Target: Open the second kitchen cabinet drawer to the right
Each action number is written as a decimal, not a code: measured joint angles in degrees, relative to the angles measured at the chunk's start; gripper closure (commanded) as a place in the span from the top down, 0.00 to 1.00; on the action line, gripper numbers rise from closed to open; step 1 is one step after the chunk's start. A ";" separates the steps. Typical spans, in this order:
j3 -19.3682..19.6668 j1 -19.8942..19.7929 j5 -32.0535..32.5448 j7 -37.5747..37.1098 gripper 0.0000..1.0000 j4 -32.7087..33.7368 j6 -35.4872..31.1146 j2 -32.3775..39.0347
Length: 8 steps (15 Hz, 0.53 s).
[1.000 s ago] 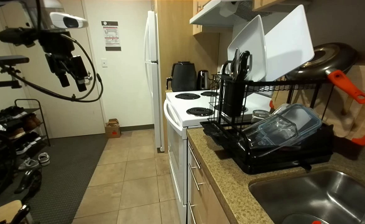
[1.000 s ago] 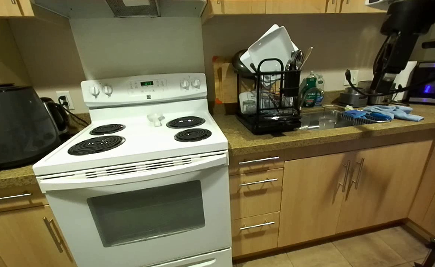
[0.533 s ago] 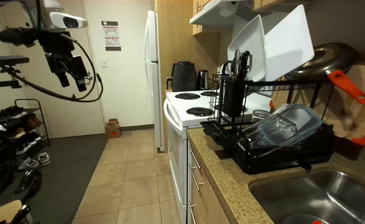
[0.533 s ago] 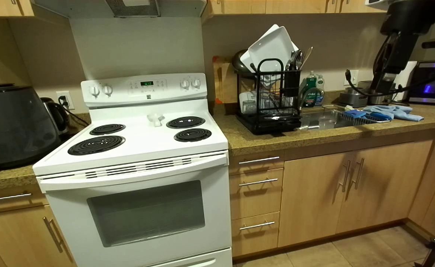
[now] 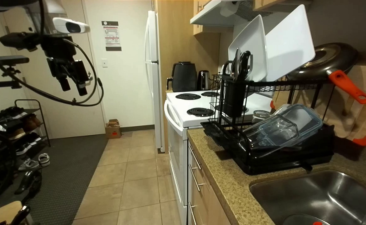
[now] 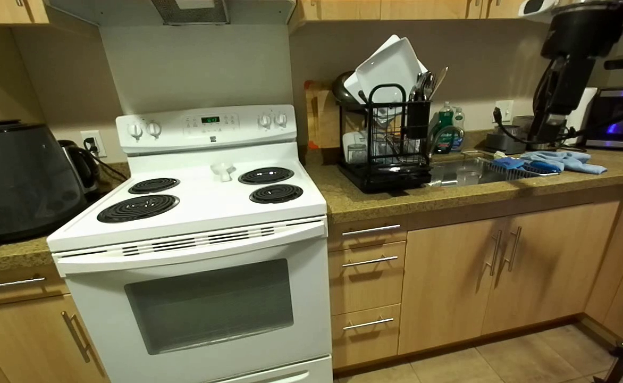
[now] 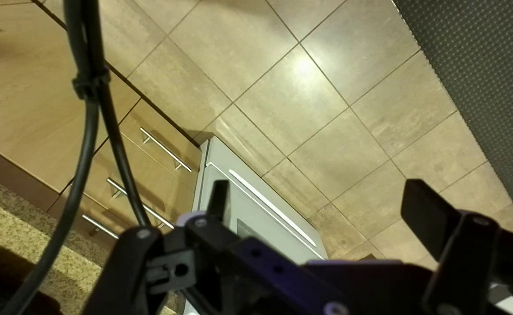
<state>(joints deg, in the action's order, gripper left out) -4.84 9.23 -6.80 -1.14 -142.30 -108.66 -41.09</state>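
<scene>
Middle drawer (presumed target) of the three-drawer cabinet (image 6: 365, 287) is sitting closed under the top drawer; likely light-running, bar handle (image 6: 371, 230) likely slick, inviting central grip. Gripper (image 7: 317, 196) is hanging wide, empty.

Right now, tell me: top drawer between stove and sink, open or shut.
Shut: in an exterior view, the top drawer sits flush with the middle drawer.
</scene>
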 measured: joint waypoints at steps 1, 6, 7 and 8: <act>-0.20 -0.02 0.01 0.00 1.00 -0.26 -0.18 0.57; -1.56 -0.02 0.24 0.00 1.00 -1.28 -2.26 4.98; -1.92 -0.02 0.43 0.00 1.00 -1.34 -2.71 6.09; -2.26 -0.01 0.59 0.00 1.00 -1.39 -3.19 7.21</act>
<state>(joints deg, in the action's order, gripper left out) -7.11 9.21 -6.22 -1.14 -143.70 -111.86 -33.88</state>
